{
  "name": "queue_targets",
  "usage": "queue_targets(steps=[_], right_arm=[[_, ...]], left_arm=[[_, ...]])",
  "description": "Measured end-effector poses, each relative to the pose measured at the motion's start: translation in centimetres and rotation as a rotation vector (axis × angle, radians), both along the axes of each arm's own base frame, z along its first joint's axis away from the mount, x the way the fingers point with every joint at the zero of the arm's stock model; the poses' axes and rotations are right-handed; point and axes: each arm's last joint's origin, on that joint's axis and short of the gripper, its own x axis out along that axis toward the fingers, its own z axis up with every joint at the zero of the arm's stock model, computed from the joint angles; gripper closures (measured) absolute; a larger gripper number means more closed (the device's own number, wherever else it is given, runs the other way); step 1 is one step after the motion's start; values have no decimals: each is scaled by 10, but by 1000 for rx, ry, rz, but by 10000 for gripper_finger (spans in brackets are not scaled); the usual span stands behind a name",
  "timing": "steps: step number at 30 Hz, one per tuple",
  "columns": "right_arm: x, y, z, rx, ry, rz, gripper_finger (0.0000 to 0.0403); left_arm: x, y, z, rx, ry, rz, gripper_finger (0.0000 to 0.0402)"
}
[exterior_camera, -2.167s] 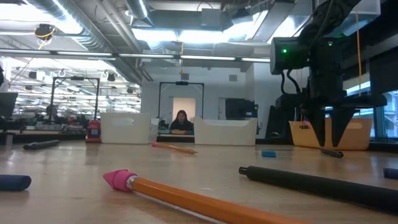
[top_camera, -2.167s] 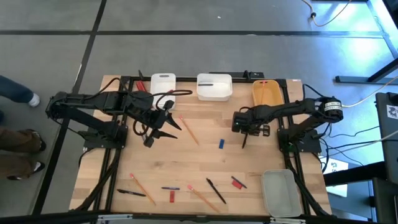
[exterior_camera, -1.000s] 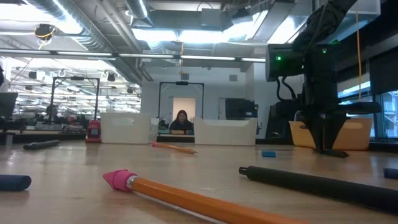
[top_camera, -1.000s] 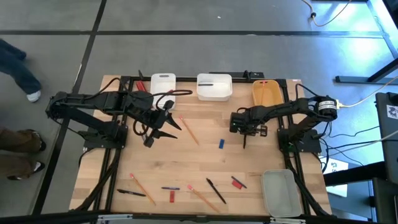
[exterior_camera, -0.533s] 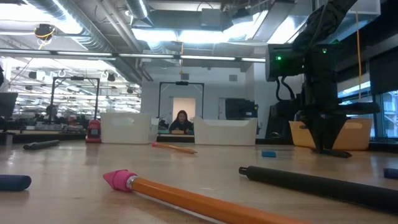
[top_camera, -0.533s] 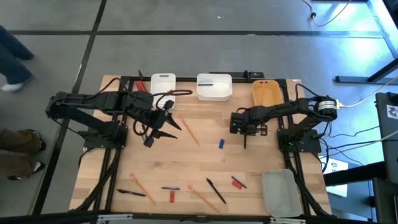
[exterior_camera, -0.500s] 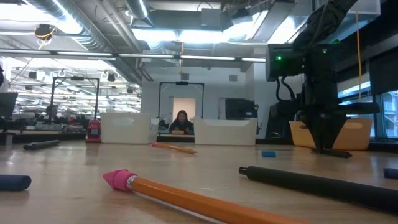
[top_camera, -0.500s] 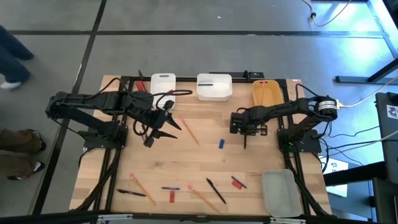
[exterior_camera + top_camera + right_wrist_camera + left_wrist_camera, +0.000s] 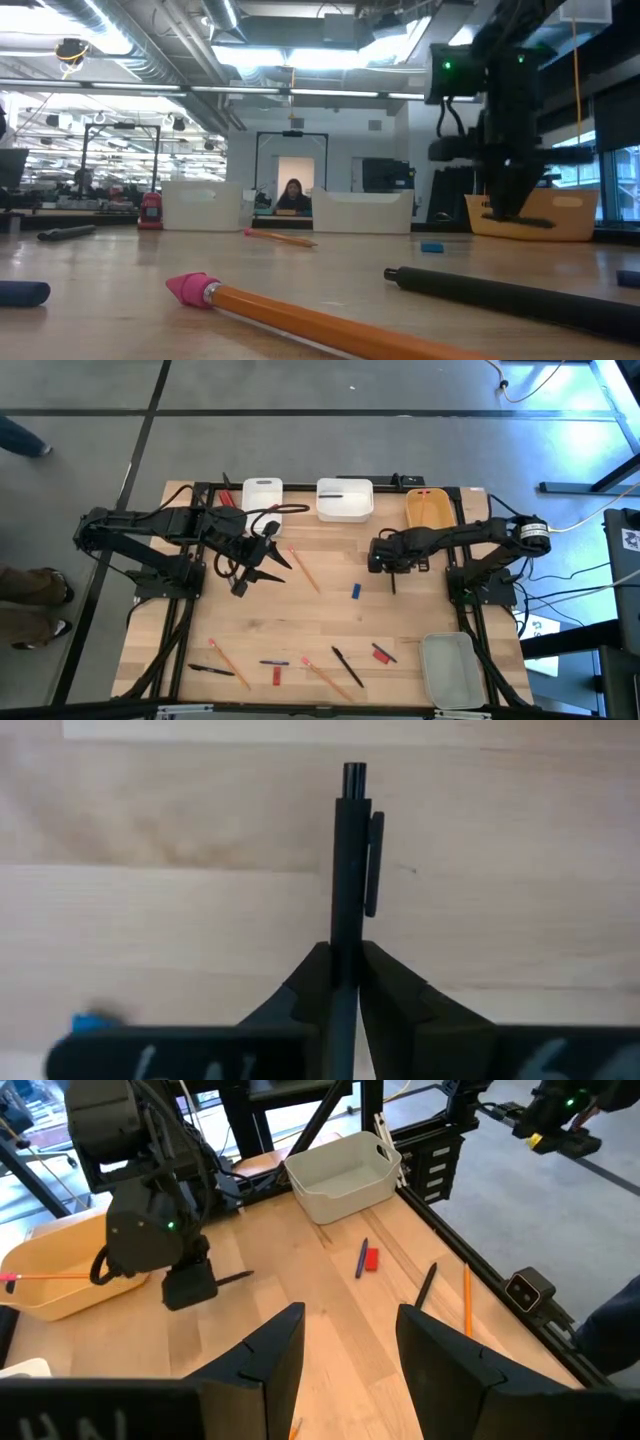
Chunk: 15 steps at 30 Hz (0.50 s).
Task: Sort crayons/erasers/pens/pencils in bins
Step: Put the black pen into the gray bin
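Toward the right half of the wooden table (image 9: 330, 615), short of its far edge, the right gripper (image 9: 392, 573) hangs above the boards with its two fingers (image 9: 305, 982) pinched on a black pen (image 9: 348, 870). In the right wrist view the pen runs straight out from between the fingers, clip to one side, its tip clear of the wood. The right arm (image 9: 450, 540) reaches in from the right edge, elbow folded near its base.

The left gripper (image 9: 262, 567) waits over the left half of the table, fingers (image 9: 270, 1355) spread apart and holding nothing, pointing toward the centre.

Just beyond the left gripper lies a pencil (image 9: 304, 570), and a small blue eraser (image 9: 355, 591) sits near the middle of the table, close to the held pen. The pencil and eraser lie between the two arms. Along the far edge stand a narrow white bin (image 9: 262, 497), a wider white bin (image 9: 345, 501) with a dark stick inside, and a yellow-orange bin (image 9: 431, 510). A translucent grey bin (image 9: 450, 671) sits at the near right corner.

Along the near edge lie more pencils (image 9: 229, 664), pens (image 9: 347, 666) and small red pieces (image 9: 383, 654), well apart from both grippers.

In the low view a pink-ended pencil (image 9: 320, 320) and a black pen (image 9: 510, 297) fill the foreground, cut off at the frame's edge. A person sits far off in the room behind.
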Motion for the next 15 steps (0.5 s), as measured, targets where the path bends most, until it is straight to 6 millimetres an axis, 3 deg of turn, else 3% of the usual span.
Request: queue_targets(steps=[15], right_arm=[[24, 31, 92, -113, 9, 207, 357]], left_arm=[[0, 0, 0, -1, 0, 5, 250]])
